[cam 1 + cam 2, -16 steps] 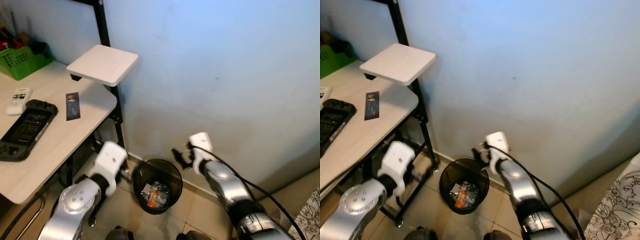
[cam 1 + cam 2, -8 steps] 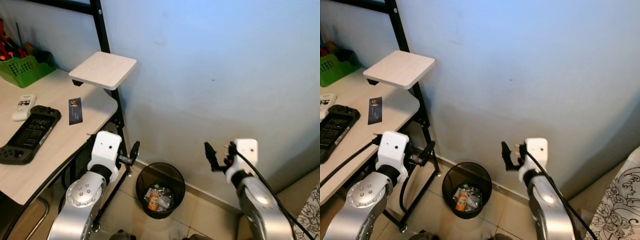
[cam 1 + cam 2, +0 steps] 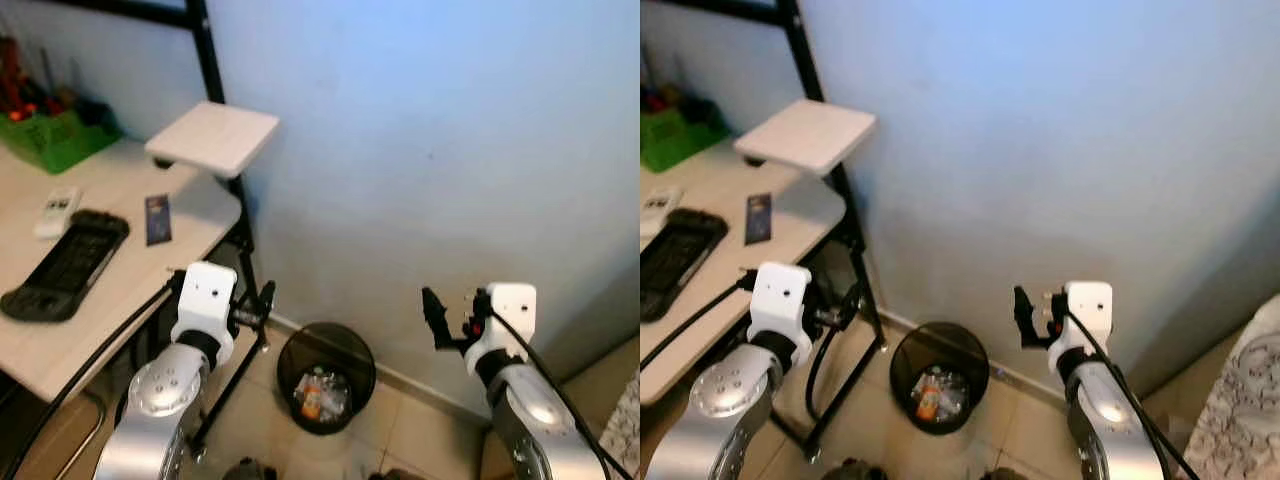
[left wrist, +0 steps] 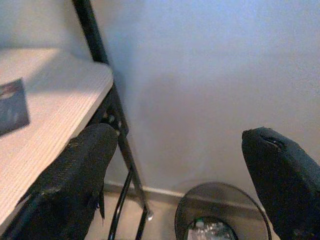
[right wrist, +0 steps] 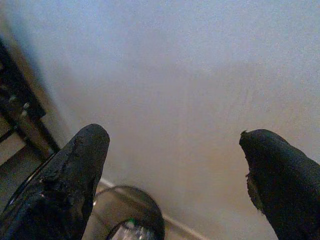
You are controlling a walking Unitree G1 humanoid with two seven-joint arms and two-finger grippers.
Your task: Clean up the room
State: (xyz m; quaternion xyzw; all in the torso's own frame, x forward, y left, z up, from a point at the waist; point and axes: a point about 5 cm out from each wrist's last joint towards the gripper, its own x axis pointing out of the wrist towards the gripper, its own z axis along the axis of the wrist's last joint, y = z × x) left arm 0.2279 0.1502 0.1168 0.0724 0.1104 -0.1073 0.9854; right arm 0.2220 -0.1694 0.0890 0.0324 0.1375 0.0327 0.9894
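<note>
While the black wastebasket (image 3: 326, 378) is sitting on the tiled floor (image 3: 420, 452) against the pale blue wall (image 3: 440, 150), with crumpled wrappers and a bit of orange litter lying in its bottom, both arms are hanging raised on either side of it. The left gripper (image 3: 262, 305) is hovering just beside the black leg of the desk frame (image 3: 243, 262), above and to the left of the bin; in its wrist view its two black fingers (image 4: 75, 180) are standing wide apart with nothing between them, the bin's rim showing below. The right gripper (image 3: 440, 320) is hovering to the right of the bin, near the wall, and its fingers (image 5: 65, 175) are likewise spread wide and gripping nothing.

Further out, the light wooden desk (image 3: 120, 290) is carrying a black handheld game console (image 3: 65, 265), a white remote (image 3: 57, 211) beside it, and a small dark card (image 3: 156, 219) lying flat near the desk's rounded corner. A green basket (image 3: 55, 135) with red and dark items is standing at the back of the desk. A small square white shelf (image 3: 212, 137) is jutting from the black upright post above the desk corner.
</note>
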